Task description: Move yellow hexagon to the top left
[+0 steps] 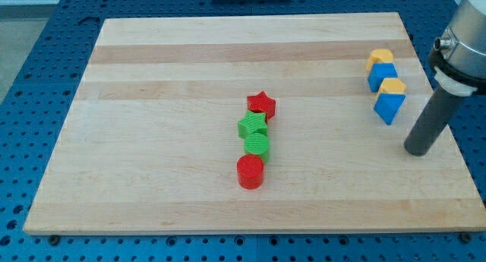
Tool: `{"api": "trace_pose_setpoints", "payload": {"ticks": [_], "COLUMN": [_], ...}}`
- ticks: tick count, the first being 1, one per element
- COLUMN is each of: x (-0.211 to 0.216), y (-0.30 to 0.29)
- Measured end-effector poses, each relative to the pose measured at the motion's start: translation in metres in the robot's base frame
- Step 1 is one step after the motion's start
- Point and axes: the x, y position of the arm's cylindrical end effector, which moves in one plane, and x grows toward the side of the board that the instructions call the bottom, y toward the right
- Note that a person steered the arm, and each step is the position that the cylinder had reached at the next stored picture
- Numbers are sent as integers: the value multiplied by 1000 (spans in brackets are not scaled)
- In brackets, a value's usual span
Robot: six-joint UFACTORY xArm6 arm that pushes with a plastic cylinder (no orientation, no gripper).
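Note:
A yellow block that looks like the hexagon (380,58) sits near the board's top right, at the head of a short column. Below it, touching or nearly so, are a blue cube (383,75), a second yellow block (392,86) whose shape I cannot make out, and a blue triangle-like block (389,107). My tip (416,151) rests on the board to the lower right of this column. It is a little apart from the blue triangle-like block and touches no block.
Near the board's (152,140) middle, a column runs top to bottom: a red star (261,104), a green star (252,126), a green cylinder (257,145) and a red cylinder (250,172). The board's right edge lies close to my tip.

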Motion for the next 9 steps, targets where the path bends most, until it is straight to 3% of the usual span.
{"api": "trace_pose_setpoints", "payload": {"ticks": [2, 4, 6, 9], "x": [-17, -58, -98, -98], "y": [105, 106, 46, -65]}}
